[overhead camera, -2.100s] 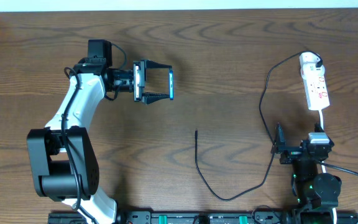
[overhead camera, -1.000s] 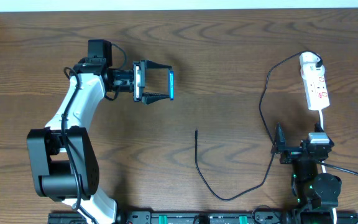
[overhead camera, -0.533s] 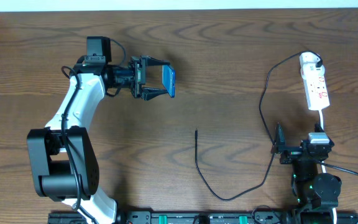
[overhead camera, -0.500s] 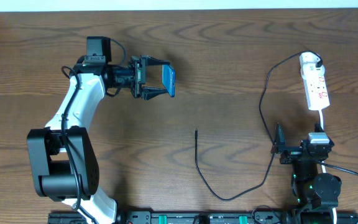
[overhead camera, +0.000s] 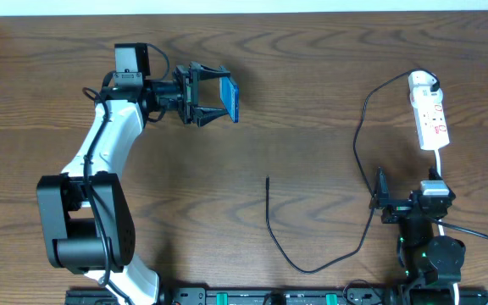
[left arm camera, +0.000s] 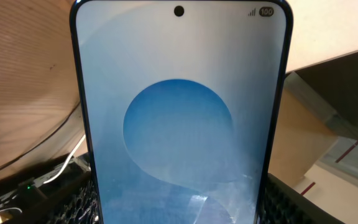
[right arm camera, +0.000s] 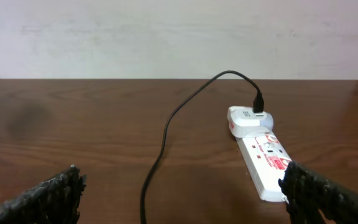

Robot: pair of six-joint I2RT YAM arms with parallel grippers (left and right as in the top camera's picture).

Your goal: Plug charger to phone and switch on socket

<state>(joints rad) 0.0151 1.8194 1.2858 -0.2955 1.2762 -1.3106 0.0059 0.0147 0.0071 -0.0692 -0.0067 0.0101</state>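
The phone (overhead camera: 230, 100), blue screen tilted up, hangs above the table at the back left, with my left gripper (overhead camera: 213, 96) shut on its edges. It fills the left wrist view as the phone (left arm camera: 179, 118), a black finger (left arm camera: 73, 202) on each side. The charger cable (overhead camera: 358, 140) runs from a white adapter (overhead camera: 422, 82) in the socket (overhead camera: 431, 120) and loops to its free plug tip (overhead camera: 268, 180) mid-table. My right gripper (overhead camera: 407, 198) stands open near the front right, facing the socket (right arm camera: 263, 160) and the cable (right arm camera: 165, 140), holding nothing.
The table's far edge meets a pale wall (right arm camera: 179, 37). A white cord (overhead camera: 438, 161) leads from the socket toward the right arm's base. Bare wood lies between the phone and the plug tip.
The left gripper has turned at the wrist and shifted a little toward the far edge, so the phone now tilts with its screen showing. The right arm, cable and socket have not moved.
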